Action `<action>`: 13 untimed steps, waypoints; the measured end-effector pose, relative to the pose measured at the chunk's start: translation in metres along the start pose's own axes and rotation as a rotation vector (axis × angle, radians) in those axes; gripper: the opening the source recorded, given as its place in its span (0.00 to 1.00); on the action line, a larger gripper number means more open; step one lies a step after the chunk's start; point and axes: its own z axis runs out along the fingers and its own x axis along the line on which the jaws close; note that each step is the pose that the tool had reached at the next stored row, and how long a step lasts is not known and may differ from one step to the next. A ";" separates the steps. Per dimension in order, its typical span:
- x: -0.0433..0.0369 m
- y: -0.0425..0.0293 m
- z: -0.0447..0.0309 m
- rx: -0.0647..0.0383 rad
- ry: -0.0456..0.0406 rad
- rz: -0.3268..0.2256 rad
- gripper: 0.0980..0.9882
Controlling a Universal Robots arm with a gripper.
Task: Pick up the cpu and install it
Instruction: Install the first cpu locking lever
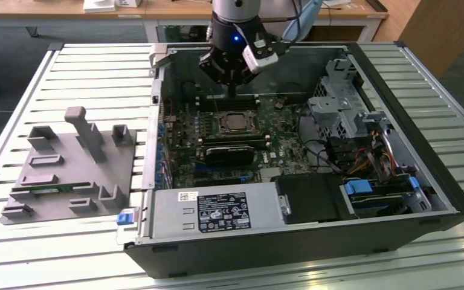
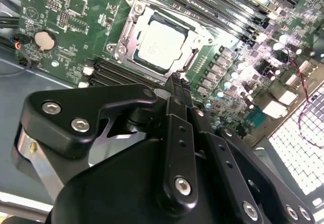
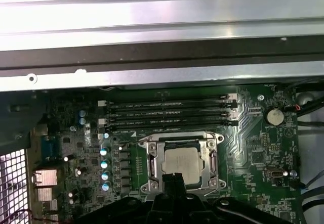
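Bright, even light covers the slatted tabletop (image 1: 70, 66); the computer case (image 1: 296, 251) interior lies dimmer. Glare whitens the case wall (image 3: 162, 75) in the first wrist view and the motherboard (image 2: 253, 32) in the second wrist view.

Showing finishes inside the computer case (image 1: 313, 257).
Gleaming as satin silvery metal on the cpu (image 2: 161, 44), reading as matt black on the gripper (image 2: 177, 82), glossy green on the motherboard (image 3: 253, 133), ribbed bright metal on the table (image 1: 79, 66).
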 end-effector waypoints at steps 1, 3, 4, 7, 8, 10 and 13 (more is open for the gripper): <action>0.0005 -0.0007 0.0006 0.000 0.0001 0.000 0.01; 0.0019 -0.0026 0.0018 0.000 0.0002 0.000 0.01; 0.0030 -0.0035 0.0024 0.000 0.0003 0.000 0.01; 0.0081 -0.0046 0.0041 0.000 0.0002 -0.001 0.01; 0.0103 -0.0048 0.0046 0.000 0.0002 -0.001 0.01; 0.0150 -0.0051 0.0054 0.000 0.0002 -0.001 0.01; 0.0206 -0.0056 0.0066 0.000 0.0003 -0.002 0.01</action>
